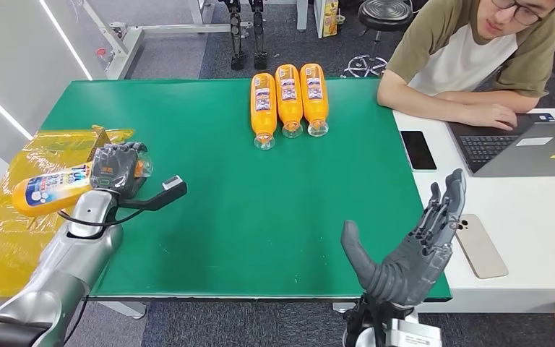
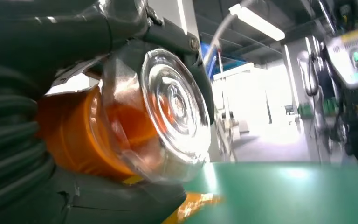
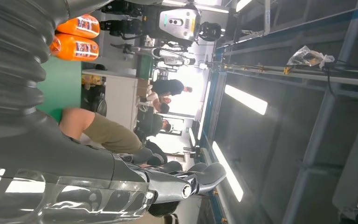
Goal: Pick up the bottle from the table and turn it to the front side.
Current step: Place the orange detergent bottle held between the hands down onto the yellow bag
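Observation:
My left hand (image 1: 118, 168) grips an orange bottle (image 1: 47, 189) with a blue and white label at the green table's left edge, the bottle lying sideways and sticking out to the left over yellow plastic. The left wrist view shows that bottle's clear cap end (image 2: 172, 109) and orange body (image 2: 74, 140) wrapped by my left hand (image 2: 23, 93). My right hand (image 1: 412, 246) hovers open, fingers spread and pointing up, over the table's near right corner. Three more orange bottles (image 1: 289, 97) lie side by side at the table's far middle.
A green table (image 1: 260, 210) fills the middle. Yellow plastic (image 1: 7, 231) lies at the left. On the white desk (image 1: 535, 238) to the right sit a laptop (image 1: 527, 148) and two phones (image 1: 418, 150), with a person (image 1: 470, 58) seated there.

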Robot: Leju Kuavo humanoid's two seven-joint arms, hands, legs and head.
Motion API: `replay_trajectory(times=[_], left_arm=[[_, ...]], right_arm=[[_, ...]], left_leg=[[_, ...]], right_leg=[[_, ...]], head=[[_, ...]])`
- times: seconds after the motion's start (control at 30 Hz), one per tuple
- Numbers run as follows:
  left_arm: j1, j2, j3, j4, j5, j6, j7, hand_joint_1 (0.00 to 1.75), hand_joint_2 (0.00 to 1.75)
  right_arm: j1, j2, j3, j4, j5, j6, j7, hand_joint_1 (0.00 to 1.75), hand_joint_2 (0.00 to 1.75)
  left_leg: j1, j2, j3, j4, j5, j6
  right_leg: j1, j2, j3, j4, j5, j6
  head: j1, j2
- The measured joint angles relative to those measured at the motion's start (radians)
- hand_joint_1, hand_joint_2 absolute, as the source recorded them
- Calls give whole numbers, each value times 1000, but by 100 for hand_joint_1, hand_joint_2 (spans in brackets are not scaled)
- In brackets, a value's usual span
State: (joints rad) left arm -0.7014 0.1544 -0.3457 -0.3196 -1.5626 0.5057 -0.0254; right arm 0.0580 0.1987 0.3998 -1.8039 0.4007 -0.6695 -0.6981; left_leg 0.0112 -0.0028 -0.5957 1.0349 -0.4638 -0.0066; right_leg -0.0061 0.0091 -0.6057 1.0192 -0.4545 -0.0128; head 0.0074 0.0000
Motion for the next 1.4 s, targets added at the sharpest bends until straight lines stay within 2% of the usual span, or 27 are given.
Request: replay_trajectory(times=[0.17, 0.57, 0.63, 0.7, 0.77, 0.9, 1.07, 1.2, 1.33, 1.4], left_arm=[[29, 7, -10, 11, 3, -48, -39, 175, 175], [47, -15, -16, 29, 40, -116, -45, 173, 175], [49, -20, -16, 30, 44, -128, -37, 154, 175], [52, -25, -16, 30, 51, -141, -26, 113, 175], [53, -28, -15, 31, 59, -156, -16, 83, 175], [58, -36, -9, 34, 80, -180, -6, 71, 175], [69, -41, 6, 34, 99, -187, -5, 40, 175], [75, -43, 24, 34, 119, -190, -12, 31, 175], [80, -43, 50, 34, 153, -182, -54, 16, 175], [84, -44, 69, 34, 177, -169, -91, 17, 175]], right_arm=[[-2, 0, 0, 3, -2, 0, 0, 0, 175], [-46, 0, 14, 56, -46, 0, 0, 0, 175], [-67, 0, 22, 78, -63, 0, 0, 0, 175], [-86, 0, 30, 100, -74, 0, 0, 0, 175], [-108, 0, 35, 120, -81, 0, 0, 0, 175], [-153, 3, 44, 152, -93, 0, 0, 0, 175], [-195, 10, 49, 184, -94, 0, 0, 0, 175], [-217, 14, 50, 203, -98, 0, 0, 0, 175], [-233, 18, 50, 220, -106, 0, 0, 0, 175], [-239, 20, 50, 226, -105, 0, 0, 0, 175]], left_leg=[[0, 0, 0, 0, 0, 0], [0, -1, -1, 0, 0, 0], [0, -1, -1, 0, 0, 0], [0, -1, -1, 0, 0, 0], [0, -1, -1, 0, 0, 0], [0, -1, -1, 0, 0, 0], [0, -1, -1, 0, 0, 0], [0, -1, -1, 0, 0, 0], [0, -1, -1, 0, 0, 0], [0, -1, -1, 0, 0, 0]], right_leg=[[0, 0, 0, 0, 0, 0], [0, -1, 0, 0, 0, 0], [0, -1, 0, 0, 0, 0], [0, -1, 0, 0, 0, 0], [0, -1, 0, 0, 0, 0], [0, -1, 0, 0, 0, 0], [0, -1, 0, 0, 0, 0], [0, -1, 0, 0, 0, 0], [0, -1, 0, 0, 0, 0], [0, -1, 0, 0, 0, 0]], head=[[0, 0], [0, 0], [0, 0], [0, 0], [0, 0], [0, 0], [0, 0], [0, 0], [0, 0], [0, 0]])
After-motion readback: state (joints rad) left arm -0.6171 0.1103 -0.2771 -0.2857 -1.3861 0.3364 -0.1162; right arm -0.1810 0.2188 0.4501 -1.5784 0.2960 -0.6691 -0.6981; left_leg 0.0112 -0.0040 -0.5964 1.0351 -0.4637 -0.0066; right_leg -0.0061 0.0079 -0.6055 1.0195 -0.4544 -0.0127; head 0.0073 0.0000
